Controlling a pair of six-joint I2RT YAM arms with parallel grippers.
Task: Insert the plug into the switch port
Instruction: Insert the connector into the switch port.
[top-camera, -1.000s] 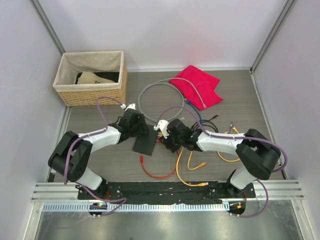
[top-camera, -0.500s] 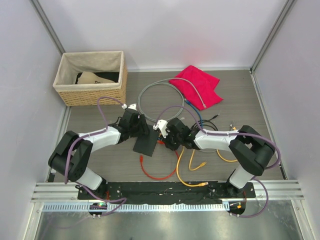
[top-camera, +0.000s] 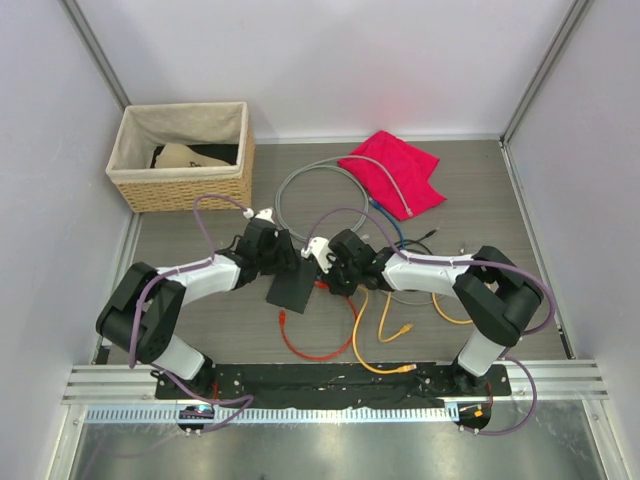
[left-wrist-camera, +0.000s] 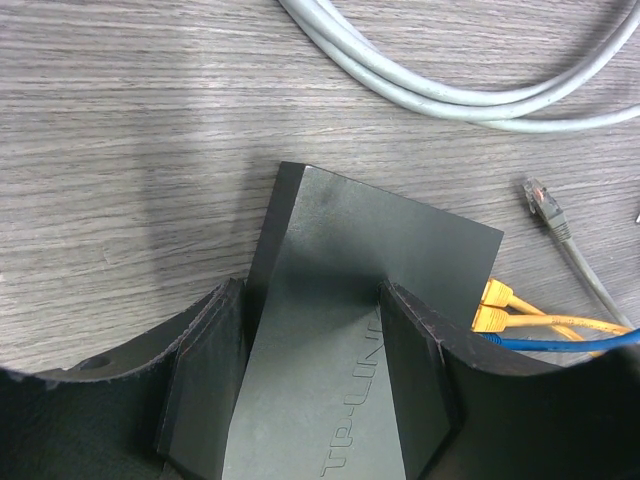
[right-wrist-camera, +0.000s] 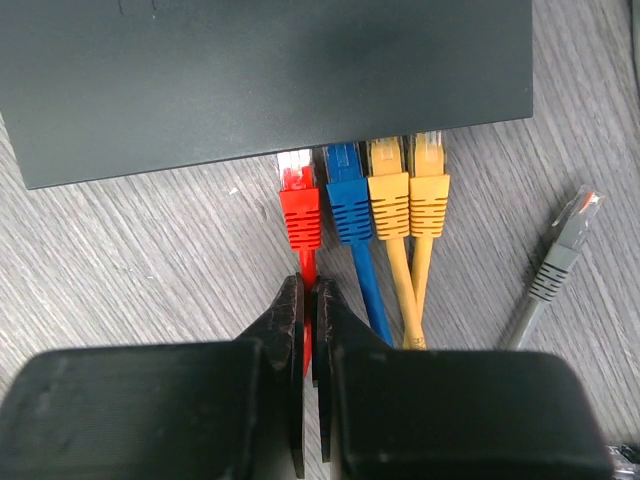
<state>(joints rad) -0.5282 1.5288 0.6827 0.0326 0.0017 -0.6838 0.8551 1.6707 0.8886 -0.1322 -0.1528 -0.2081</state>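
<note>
Four network plugs line one edge of the switch (right-wrist-camera: 270, 80), which sits mid-table between both arms: a red plug (right-wrist-camera: 299, 210), a blue plug (right-wrist-camera: 347, 205) and two yellow plugs (right-wrist-camera: 386, 205). The right gripper (right-wrist-camera: 308, 300), half open a second ago, has now closed its jaws tight on the red cable (right-wrist-camera: 306, 268) just behind that plug's boot, and has edged nearer the switch. The left gripper (left-wrist-camera: 315, 300) stays partly open, one finger at an edge of the switch and the other on its top face, bracing it. The red plug's clear tip shows outside its port, so it seems not fully seated. The new grip suggests a push inward comes next. A loose grey plug (right-wrist-camera: 558, 258) lies nearby on the wood-grain table (right-wrist-camera: 120, 260).
</note>
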